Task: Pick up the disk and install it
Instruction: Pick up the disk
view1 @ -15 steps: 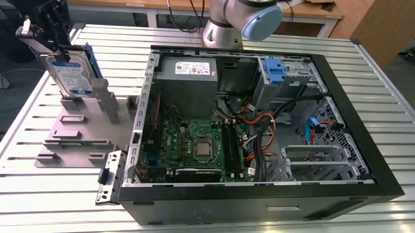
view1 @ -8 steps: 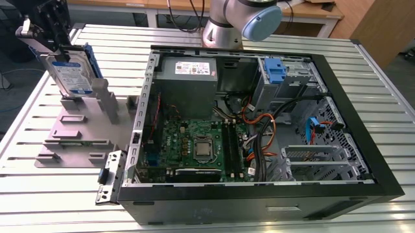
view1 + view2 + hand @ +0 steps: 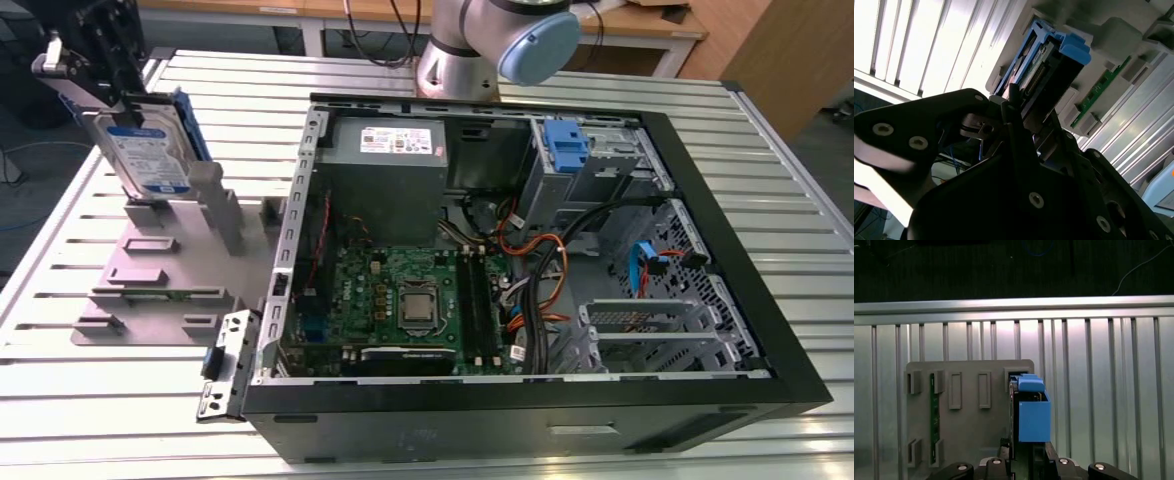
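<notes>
The gripper point(image 3: 120, 112) pinches the top edge of the disk point(image 3: 144, 155), holding it upright over the far end of the grey slotted holder point(image 3: 160, 280). The holder lies on the slatted metal table point(image 3: 80, 400), toward the edge at the exterior view's left, just beside the open computer case point(image 3: 747, 330). Whether the disk's lower edge sits in its slot cannot be told.

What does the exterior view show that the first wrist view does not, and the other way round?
Exterior view: the open computer case with its motherboard, the grey power supply and the arm's base. First wrist view: a green board standing in a slot of the grey holder. Both: the disk in its blue carrier, upright at that holder with the gripper shut on it, on the ribbed table.
</notes>
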`<state>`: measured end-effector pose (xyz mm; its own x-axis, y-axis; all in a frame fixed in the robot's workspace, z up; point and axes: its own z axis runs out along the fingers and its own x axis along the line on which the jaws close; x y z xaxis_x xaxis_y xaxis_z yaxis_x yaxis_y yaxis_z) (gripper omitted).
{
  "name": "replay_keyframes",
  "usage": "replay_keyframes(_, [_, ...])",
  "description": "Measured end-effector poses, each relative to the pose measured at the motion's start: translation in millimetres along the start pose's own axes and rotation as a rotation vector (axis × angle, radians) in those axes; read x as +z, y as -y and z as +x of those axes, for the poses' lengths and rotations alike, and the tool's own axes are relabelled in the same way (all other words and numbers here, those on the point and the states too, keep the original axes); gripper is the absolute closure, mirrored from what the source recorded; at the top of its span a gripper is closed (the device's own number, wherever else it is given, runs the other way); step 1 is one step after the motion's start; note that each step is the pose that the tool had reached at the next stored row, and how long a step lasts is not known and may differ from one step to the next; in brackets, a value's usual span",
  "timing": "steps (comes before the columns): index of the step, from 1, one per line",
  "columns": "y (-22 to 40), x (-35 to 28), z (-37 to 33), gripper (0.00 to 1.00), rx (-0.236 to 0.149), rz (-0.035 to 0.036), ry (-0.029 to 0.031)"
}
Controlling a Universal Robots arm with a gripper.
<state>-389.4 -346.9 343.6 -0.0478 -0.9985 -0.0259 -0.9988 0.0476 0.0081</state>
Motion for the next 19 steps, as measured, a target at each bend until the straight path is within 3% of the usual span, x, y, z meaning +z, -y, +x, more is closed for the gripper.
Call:
replay_keyframes(10, [-0.1, -19.6, -0.5, 0.65, 0.0, 0.0005, 0.0002])
replay_keyframes(19, [-0.5, -29.4, -0.8, 0.65, -0.003, 0.0014, 0.0002])
